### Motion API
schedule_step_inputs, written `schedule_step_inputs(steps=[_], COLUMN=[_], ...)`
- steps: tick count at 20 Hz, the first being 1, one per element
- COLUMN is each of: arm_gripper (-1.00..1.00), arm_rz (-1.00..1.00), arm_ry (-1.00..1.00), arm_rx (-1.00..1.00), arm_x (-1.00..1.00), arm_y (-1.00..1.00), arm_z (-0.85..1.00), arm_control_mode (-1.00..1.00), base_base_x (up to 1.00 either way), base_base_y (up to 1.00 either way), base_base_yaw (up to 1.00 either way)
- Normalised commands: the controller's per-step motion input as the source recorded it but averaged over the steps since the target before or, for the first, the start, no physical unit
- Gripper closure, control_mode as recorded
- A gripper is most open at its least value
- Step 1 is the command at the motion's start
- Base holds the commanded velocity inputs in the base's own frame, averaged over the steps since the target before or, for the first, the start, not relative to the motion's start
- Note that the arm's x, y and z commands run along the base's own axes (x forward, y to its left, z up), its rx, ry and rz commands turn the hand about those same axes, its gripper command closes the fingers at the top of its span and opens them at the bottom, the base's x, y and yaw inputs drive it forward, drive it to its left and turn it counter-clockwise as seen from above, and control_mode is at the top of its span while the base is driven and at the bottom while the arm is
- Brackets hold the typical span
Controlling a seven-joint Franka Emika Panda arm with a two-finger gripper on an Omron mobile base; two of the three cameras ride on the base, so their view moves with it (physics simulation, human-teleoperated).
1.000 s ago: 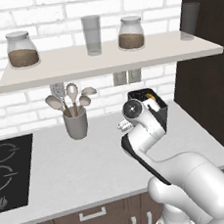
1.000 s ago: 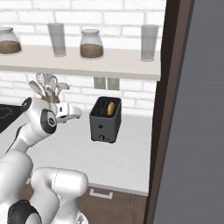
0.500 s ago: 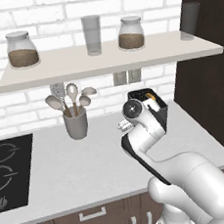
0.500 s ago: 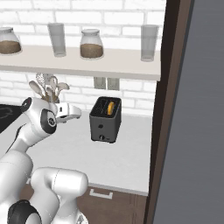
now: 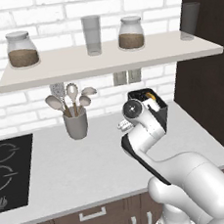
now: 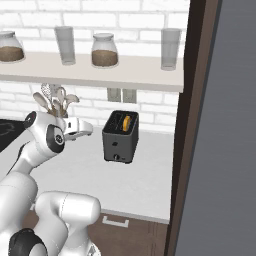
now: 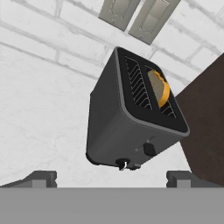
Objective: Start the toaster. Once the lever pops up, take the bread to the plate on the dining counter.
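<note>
Nothing has moved since the earlier frame: the gripper hangs with its jaws spread wide and empty, apart from the toaster. That toaster sits on the white desk against the brick wall, below two wall outlets, with the bread sticking up out of one slot. Its lever looks up, though that is hard to tell.
</note>
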Motion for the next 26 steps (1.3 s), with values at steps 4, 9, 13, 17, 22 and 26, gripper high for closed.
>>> schedule_step_inputs(steps=[4,9,13,17,22,26], arm_gripper=[-1.0,-1.0,-1.0,-1.0,-1.0,-1.0], arm_rz=[0.0,0.0,0.0,0.0,0.0,0.0], arm_ry=[0.0,0.0,0.0,0.0,0.0,0.0], arm_rx=[0.0,0.0,0.0,0.0,0.0,0.0], arm_x=[0.0,0.0,0.0,0.0,0.0,0.0], arm_y=[0.0,0.0,0.0,0.0,0.0,0.0], arm_z=[0.0,0.0,0.0,0.0,0.0,0.0], arm_control_mode=[-1.0,-1.0,-1.0,-1.0,-1.0,-1.0], base_base_x=[0.0,0.0,0.0,0.0,0.0,0.0], base_base_y=[0.0,0.0,0.0,0.0,0.0,0.0], base_base_yaw=[0.0,0.0,0.0,0.0,0.0,0.0])
